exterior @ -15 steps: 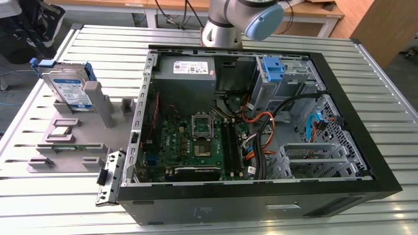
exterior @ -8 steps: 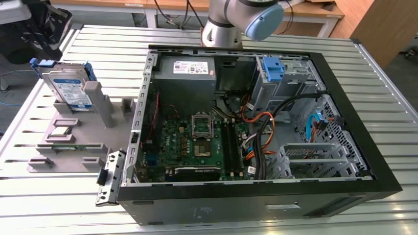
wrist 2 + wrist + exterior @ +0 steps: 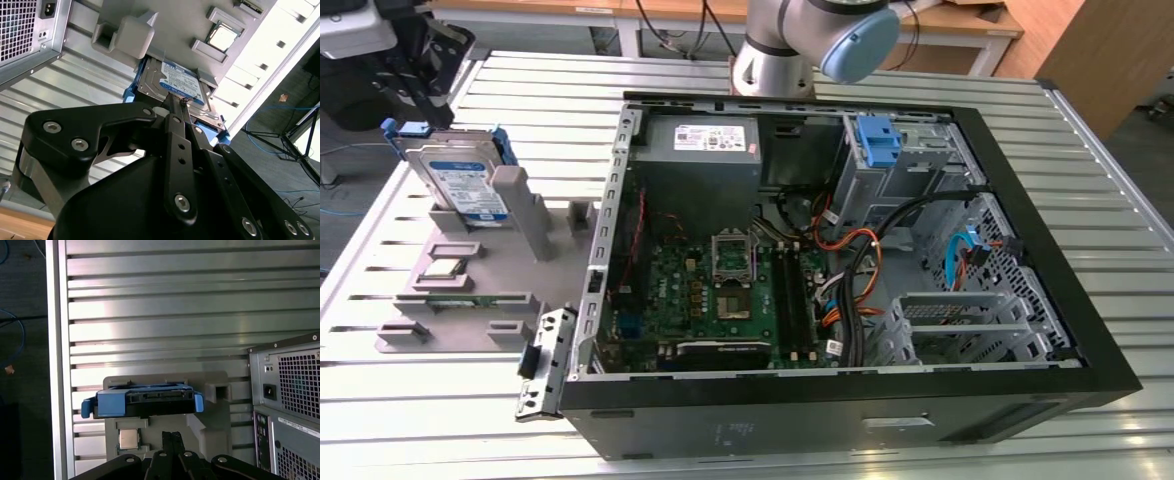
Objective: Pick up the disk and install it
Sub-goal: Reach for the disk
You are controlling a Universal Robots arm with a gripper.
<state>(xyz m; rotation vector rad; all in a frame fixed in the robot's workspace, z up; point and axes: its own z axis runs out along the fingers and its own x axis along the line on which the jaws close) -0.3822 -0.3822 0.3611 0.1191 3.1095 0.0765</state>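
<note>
The disk point(image 3: 458, 187) is a silver-black drive with a blue-and-white label in a blue carrier frame. It stands on edge in a grey holder point(image 3: 467, 300) at the exterior view's left, outside the computer case. My gripper point(image 3: 418, 105) hangs just above the disk's top edge. In the first wrist view the two fingers point(image 3: 167, 445) lie together, a short way from the blue frame of the disk point(image 3: 145, 402). In the second wrist view the gripper point(image 3: 176, 104) is shut, with its tips at the edge of the disk point(image 3: 175, 82) and nothing between them.
The open computer case point(image 3: 1107, 370) lies on the slatted metal table point(image 3: 427, 420). Inside it are a grey power supply point(image 3: 700, 140), a motherboard point(image 3: 720, 280) and a drive cage with a blue bracket point(image 3: 878, 140). A small chip point(image 3: 443, 267) rests on the grey holder.
</note>
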